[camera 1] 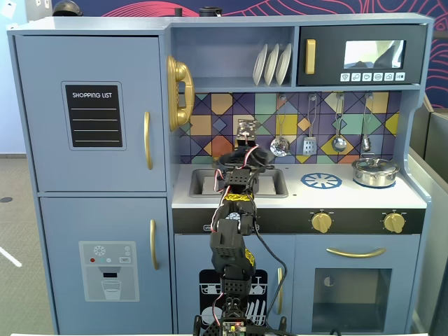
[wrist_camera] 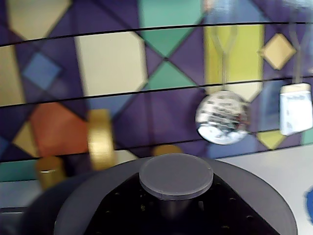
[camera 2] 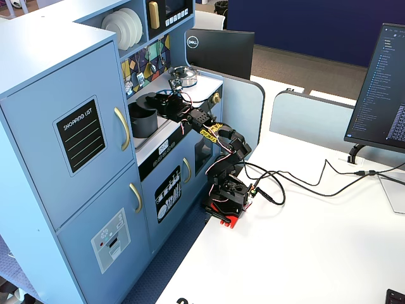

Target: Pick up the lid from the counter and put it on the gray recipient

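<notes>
In the wrist view my gripper (wrist_camera: 173,208) is shut on the stem under the small central knob (wrist_camera: 176,175) of the dark-gray lid (wrist_camera: 254,193), with black jaws either side of it. In a fixed view the lid (camera 2: 145,98) hangs level in my gripper (camera 2: 158,101), just above the matte gray pot (camera 2: 140,121) that stands in the sink recess. In a fixed view from the front, my gripper (camera 1: 241,159) is over the sink (camera 1: 203,183); the arm hides the gray pot and most of the lid there. The counter (camera 1: 294,196) carries the blue burner print (camera 1: 321,181).
A shiny steel pot with its lid (camera 1: 374,171) stands at the counter's right end. The gold faucet (wrist_camera: 100,139) rises behind the lid. A strainer (wrist_camera: 222,117) and other utensils hang on the tiled backsplash. A shelf with plates (camera 1: 271,64) is overhead.
</notes>
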Tool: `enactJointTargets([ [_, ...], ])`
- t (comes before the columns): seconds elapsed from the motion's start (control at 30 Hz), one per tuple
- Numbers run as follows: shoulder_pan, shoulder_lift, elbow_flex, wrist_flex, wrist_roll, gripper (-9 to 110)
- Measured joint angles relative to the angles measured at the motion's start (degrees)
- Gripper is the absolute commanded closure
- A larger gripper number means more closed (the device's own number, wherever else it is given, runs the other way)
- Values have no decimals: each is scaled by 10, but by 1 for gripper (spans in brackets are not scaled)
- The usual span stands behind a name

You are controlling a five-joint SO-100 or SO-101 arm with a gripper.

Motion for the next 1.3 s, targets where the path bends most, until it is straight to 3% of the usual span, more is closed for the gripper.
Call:
enactJointTargets([
  [0.47, -37, -86, -64, 1, 0, 102],
  [1.3, -60, -87, -9, -37, -18, 102],
])
